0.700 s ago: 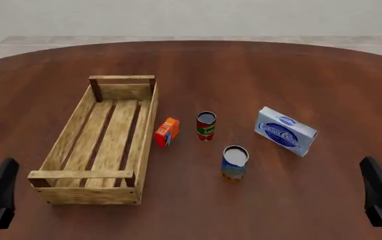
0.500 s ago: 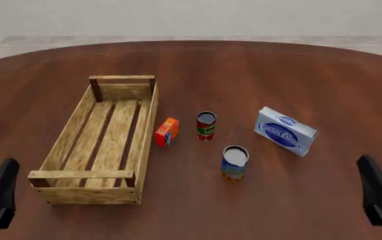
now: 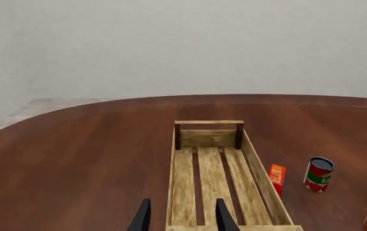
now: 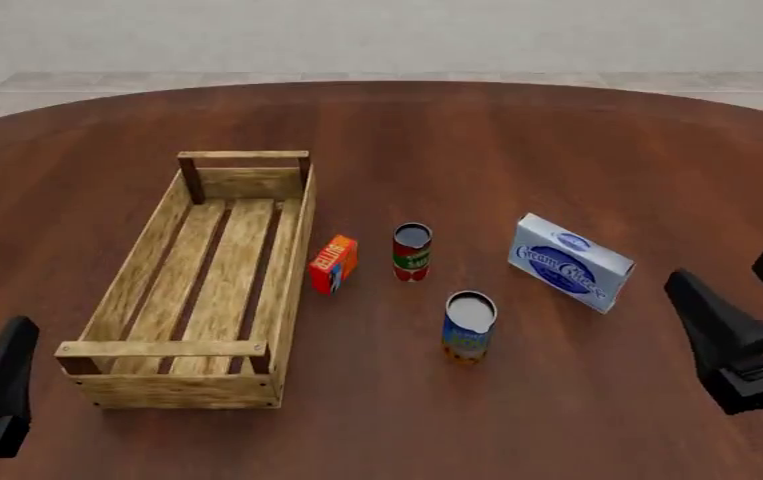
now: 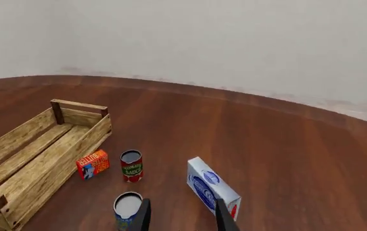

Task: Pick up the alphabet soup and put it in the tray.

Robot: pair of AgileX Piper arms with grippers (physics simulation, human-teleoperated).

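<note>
Right claw point(image 5: 182, 215), fingers apart and empty, hangs well to the right of the alphabet soup point(image 4: 468, 325) standing mid-tabletop point(image 4: 515, 140); it should straddle the can squarely, clear of the cream-cheese box point(image 4: 571, 262). The tray point(image 4: 130, 290) waits leftward, beyond the open, idle left claw point(image 3: 182, 216).

Bare table surrounds the alphabet soup point(image 4: 469, 325) on its near and right sides. The red-and-green can point(image 4: 412, 252) stands just beyond; the white-blue box point(image 4: 571, 263) probably leaves passing room.

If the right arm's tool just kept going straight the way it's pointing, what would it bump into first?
Probably the table between the alphabet soup and the white-blue box; the right tool points down into that gap. Depth is unclear, so it might clip either one.
</note>
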